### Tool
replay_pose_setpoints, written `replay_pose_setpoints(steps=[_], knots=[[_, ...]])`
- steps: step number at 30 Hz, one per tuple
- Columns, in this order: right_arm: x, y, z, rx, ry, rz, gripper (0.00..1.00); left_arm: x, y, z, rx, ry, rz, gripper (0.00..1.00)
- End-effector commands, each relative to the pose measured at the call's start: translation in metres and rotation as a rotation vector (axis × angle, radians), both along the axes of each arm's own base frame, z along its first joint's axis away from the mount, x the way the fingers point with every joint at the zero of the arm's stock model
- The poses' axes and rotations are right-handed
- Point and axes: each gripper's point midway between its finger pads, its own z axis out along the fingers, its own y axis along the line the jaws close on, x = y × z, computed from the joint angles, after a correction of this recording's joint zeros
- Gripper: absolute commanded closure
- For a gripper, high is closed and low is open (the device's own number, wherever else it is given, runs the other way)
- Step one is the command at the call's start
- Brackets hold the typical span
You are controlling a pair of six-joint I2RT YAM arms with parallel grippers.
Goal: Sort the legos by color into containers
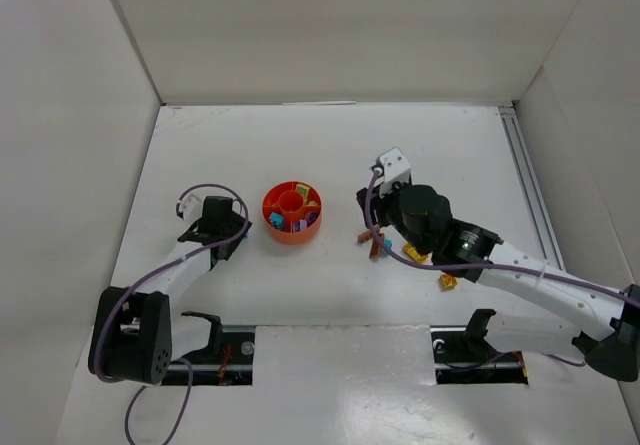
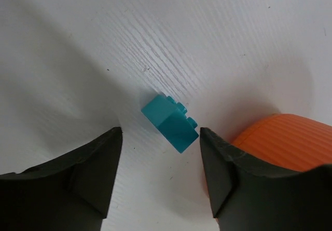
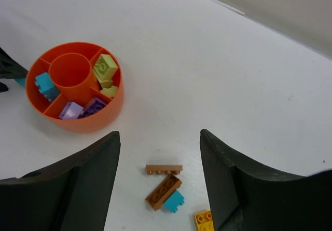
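The round orange dish [image 1: 292, 212] sits left of centre; in the right wrist view [image 3: 98, 118] its wedges hold teal [image 3: 45, 85], pale yellow-green [image 3: 105, 67] and purple [image 3: 78, 109] legos. My left gripper [image 2: 161, 132] is open, just left of the dish [image 2: 290, 140]. A teal lego [image 2: 171, 122] lies on the table just ahead of its fingertips, untouched. My right gripper [image 3: 160, 135] is open and empty above two brown legos [image 3: 164, 169], a teal one [image 3: 174, 202] and an orange-yellow one [image 3: 205, 219].
More orange-yellow legos [image 1: 448, 281] lie on the table beside the right arm [image 1: 520, 265]. White walls enclose the table, with a metal rail [image 1: 528, 180] along the right side.
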Motion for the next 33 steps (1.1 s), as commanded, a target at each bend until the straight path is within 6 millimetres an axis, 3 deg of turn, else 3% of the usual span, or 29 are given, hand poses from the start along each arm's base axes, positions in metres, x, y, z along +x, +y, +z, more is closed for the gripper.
replay_pose_setpoints(steps=[1,5,10,16,20,22,25,26,29,33], knots=[[-0.004,-0.024,0.0,0.071,0.03,-0.101,0.32,0.015,-0.001,0.003,-0.023,-0.034,0.036,0.44],[-0.012,-0.046,-0.001,0.084,0.043,-0.154,0.32,0.019,0.002,-0.001,-0.003,-0.014,0.049,0.56],[-0.016,-0.056,-0.005,0.063,0.048,-0.172,0.32,0.017,0.003,-0.008,0.007,0.01,0.042,0.7],[-0.017,-0.059,-0.003,0.063,0.044,-0.181,0.32,0.022,0.001,0.007,0.015,-0.027,0.006,0.85],[-0.017,-0.061,-0.009,0.047,0.053,-0.181,0.32,0.035,-0.007,0.046,0.055,-0.118,-0.092,0.92],[-0.019,-0.062,-0.008,0.039,0.052,-0.17,0.32,0.039,-0.014,0.08,0.072,-0.208,-0.143,0.92],[-0.022,-0.063,-0.012,0.031,0.06,-0.161,0.32,0.038,-0.027,0.114,0.092,-0.32,-0.273,0.92],[-0.022,-0.064,-0.01,0.039,0.056,-0.161,0.32,0.037,-0.033,0.135,0.092,-0.41,-0.322,0.92],[-0.023,-0.065,-0.016,0.023,0.065,-0.162,0.32,0.028,-0.052,0.162,0.065,-0.515,-0.458,0.92],[-0.025,-0.067,-0.019,0.006,0.075,-0.162,0.32,0.022,-0.065,0.168,0.031,-0.53,-0.53,0.93]])
